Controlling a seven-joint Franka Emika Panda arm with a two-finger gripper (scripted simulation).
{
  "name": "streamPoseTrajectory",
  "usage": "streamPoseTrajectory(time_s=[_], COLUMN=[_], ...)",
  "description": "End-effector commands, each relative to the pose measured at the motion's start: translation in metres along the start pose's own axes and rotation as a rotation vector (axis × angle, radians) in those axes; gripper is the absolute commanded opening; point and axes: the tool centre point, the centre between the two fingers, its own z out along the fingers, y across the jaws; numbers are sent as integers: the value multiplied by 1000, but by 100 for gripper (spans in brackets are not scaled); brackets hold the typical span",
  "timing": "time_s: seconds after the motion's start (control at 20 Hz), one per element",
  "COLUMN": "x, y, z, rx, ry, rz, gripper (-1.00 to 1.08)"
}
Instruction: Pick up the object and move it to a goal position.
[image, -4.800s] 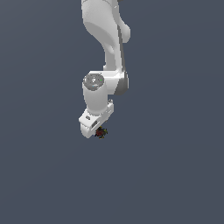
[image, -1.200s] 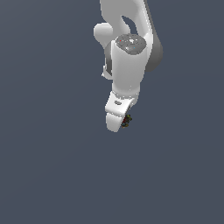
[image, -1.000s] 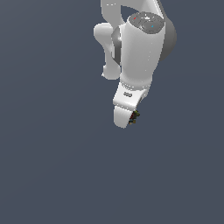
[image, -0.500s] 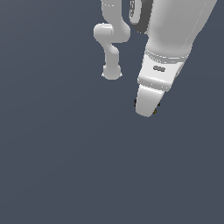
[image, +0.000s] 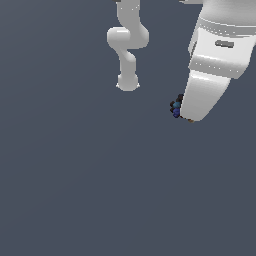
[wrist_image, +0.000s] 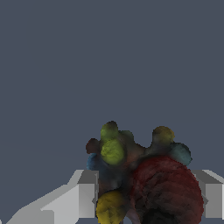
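Observation:
The object (wrist_image: 140, 175) is a dark lumpy clump with red, yellow and blue bumps. In the wrist view it sits between my two grey fingers (wrist_image: 85, 194), which press on it from both sides. In the exterior view the white gripper (image: 192, 116) hangs at the upper right, and only a small dark-blue edge of the object (image: 176, 107) peeks out on the exterior view's left of its tip. The clump is lifted off the flat grey ground.
The arm's white base and lower links (image: 127, 47) stand at the upper middle of the exterior view. Plain grey ground (image: 75, 190) surrounds everything, with no other objects showing.
The gripper, shut on the object, has risen and swung toward the exterior view's right and closer to the camera, growing much larger in the picture. The arm's base now shows separately behind it.

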Motion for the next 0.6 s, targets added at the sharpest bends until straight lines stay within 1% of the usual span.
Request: streamPoseTrajectory(time_s=[0.0, 0.55], x=[7, 30], y=[0, -1], z=[-12, -46], rx=[0, 0], ry=[0, 0], rz=[1, 1], gripper=[-100, -100])
